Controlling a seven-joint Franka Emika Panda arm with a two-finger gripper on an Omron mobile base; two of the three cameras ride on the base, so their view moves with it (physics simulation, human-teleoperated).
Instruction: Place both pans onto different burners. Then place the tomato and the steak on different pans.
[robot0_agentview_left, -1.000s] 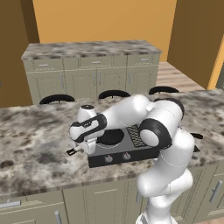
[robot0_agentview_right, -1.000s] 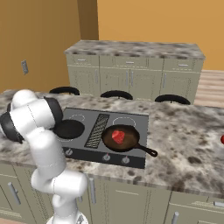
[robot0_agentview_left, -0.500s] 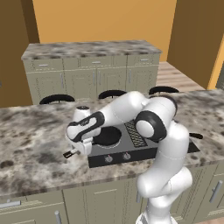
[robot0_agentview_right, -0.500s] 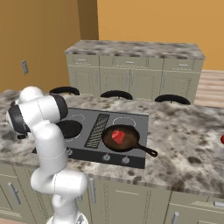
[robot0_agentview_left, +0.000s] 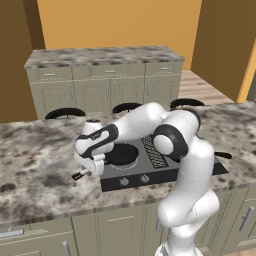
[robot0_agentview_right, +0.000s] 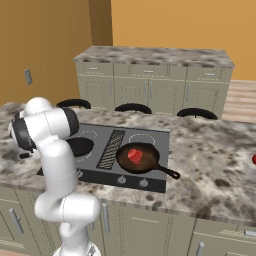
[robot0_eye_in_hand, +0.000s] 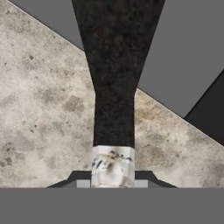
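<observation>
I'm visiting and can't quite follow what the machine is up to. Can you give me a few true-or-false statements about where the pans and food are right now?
1. The gripper is shut on the black pan's handle. True.
2. The steak lies in the brown pan. True.
3. The tomato sits in the black pan. False: it lies on the counter, far right.
4. The brown pan is off the cooktop. False: it rests on it.

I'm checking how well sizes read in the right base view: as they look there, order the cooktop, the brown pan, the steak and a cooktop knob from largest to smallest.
1. Cooktop
2. Brown pan
3. Steak, lying inside that pan
4. Knob on the front edge

All four sit at a similar distance from the camera, so the order looks reliable.
</observation>
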